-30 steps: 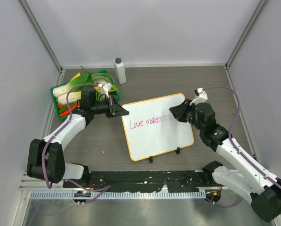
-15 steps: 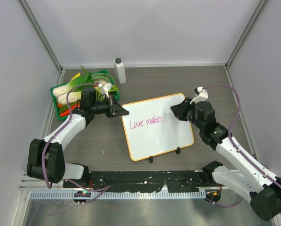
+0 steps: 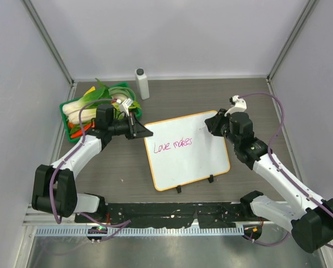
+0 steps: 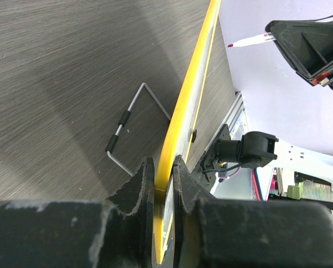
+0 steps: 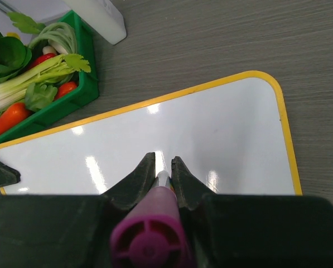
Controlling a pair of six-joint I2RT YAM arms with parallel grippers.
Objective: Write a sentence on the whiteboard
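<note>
The whiteboard (image 3: 195, 162), white with an orange frame and two black feet, stands tilted at the table's middle. The sentence (image 3: 174, 144) in pink cursive reads "Love makes". My left gripper (image 3: 145, 133) is shut on the board's upper left corner; the left wrist view shows its jaws (image 4: 163, 178) clamped on the yellow frame edge (image 4: 184, 109). My right gripper (image 3: 211, 125) is shut on a magenta marker (image 5: 149, 245) above the board's upper right part (image 5: 222, 139), right of the writing. The marker's tip (image 4: 250, 40) points at the board.
A green tray (image 3: 71, 106) of vegetables sits at the back left, behind my left arm; it also shows in the right wrist view (image 5: 71, 100). A white bottle (image 3: 141, 83) stands behind the board. A wire stand (image 4: 127, 131) props the board's back.
My right gripper has moved up and to the right with the marker, away from the end of "makes". The left gripper and the board have not moved.
</note>
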